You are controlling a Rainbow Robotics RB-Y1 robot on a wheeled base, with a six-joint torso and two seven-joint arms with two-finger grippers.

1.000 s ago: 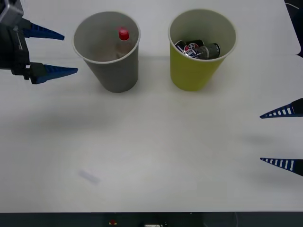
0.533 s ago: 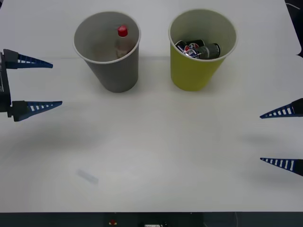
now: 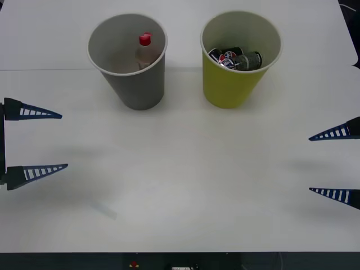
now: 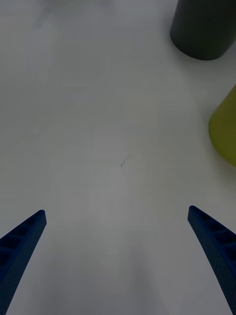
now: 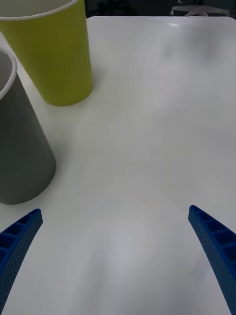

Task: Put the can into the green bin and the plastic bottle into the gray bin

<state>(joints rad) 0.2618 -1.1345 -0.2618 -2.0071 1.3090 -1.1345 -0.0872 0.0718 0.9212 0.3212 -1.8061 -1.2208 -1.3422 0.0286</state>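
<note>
Both bins upright near the tabletop's far edge: gray bin (image 3: pixel 127 61) toward the left with the bottle (image 3: pixel 144 50) standing inside, green bin (image 3: pixel 240 58) beside it with the can (image 3: pixel 235 59) lying inside. Judged sorted; best now just to park clear, without brushing either rim. Left gripper (image 3: pixel 36 141) at the left edge and right gripper (image 3: pixel 335 164) at the right edge, both spread wide and empty.

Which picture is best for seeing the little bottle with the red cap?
The front view. It looks down into the gray bin, so you see the plastic bottle standing inside with its red cap up. In the left wrist and right wrist views the gray bin's outer wall hides what is inside.
</note>
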